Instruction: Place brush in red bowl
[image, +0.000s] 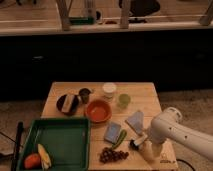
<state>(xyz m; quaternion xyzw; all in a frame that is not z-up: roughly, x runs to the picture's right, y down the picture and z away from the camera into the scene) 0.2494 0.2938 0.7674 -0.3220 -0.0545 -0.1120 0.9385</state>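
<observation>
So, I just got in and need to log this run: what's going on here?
The robot's gripper is down at the front right of the table, right by the brush. The red bowl sits apart from them, nearer the table's middle, with no brush in it yet. Whether the brush is actually gripped can't be told.

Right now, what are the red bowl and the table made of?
Red bowl: probably plastic or glazed ceramic, since it looks smooth and shiny. Table: likely pale wood, matte tan, with faint board lines. The gripper is at the brush, near the table's front right.
</observation>
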